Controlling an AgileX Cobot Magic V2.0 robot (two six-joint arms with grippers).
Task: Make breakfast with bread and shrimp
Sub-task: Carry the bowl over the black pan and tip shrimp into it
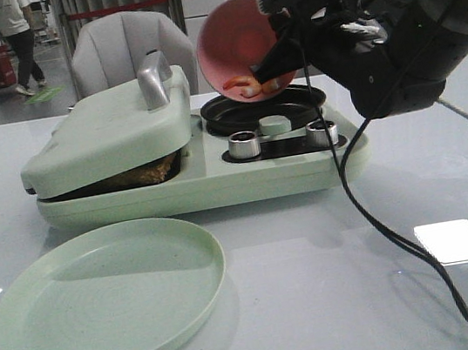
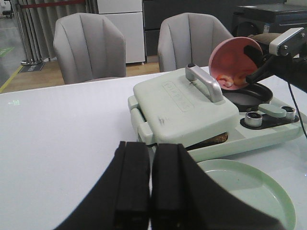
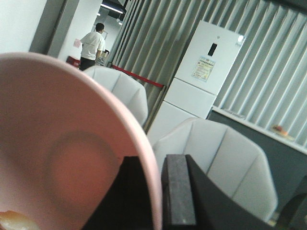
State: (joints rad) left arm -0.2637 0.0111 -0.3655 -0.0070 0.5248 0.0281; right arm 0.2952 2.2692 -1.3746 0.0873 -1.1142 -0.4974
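Between the right gripper's (image 1: 274,61) closed-down jaws sat the rim of a pink bowl (image 1: 236,42), tipped steeply over the round black pan (image 1: 264,109) of the green breakfast maker (image 1: 190,177). The shrimp (image 1: 249,86), curled orange-pink and whitish, lay at the bowl's low lip, seemingly not yet in the pan. The bread (image 1: 141,173) showed browned under the lowered lid (image 1: 109,132), so toasting looked underway. The left gripper (image 2: 151,191) was closed and empty. The green plate (image 1: 111,294) in front was bare, so plating remained.

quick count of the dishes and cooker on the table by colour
Pale green: 2, the breakfast cooker and the empty plate
Pink: 1, the bowl tipped over the black pan by the right gripper
Total: 3
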